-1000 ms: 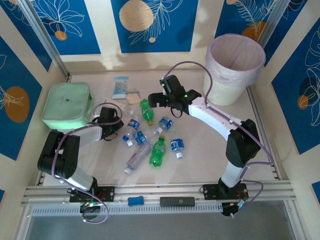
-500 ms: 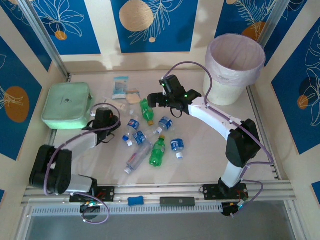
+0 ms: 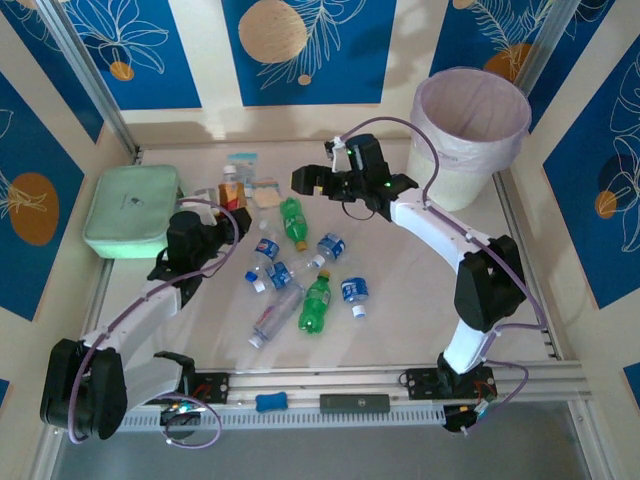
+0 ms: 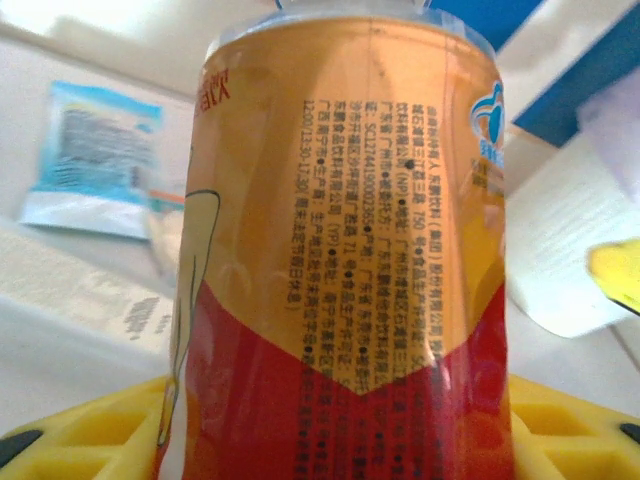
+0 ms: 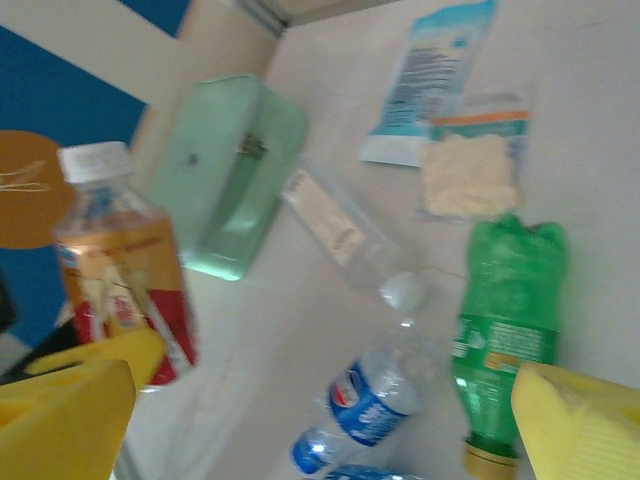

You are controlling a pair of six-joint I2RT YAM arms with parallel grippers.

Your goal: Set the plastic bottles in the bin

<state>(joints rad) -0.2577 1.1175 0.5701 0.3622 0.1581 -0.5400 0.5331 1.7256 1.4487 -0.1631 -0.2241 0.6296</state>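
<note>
Glistening orange-red cylindrical bottle

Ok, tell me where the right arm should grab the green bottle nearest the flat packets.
Grip the green bottle across its labelled middle, from straight above, the open right fingers either side. It lies flat, yellow cap toward the arm bases; its far end looks crushed, while the middle looks round enough to hold.

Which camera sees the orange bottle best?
The right wrist view: the orange bottle shows from its white cap down to its red label. The left wrist view gives a close-up of its label; the top view shows it small.
</note>
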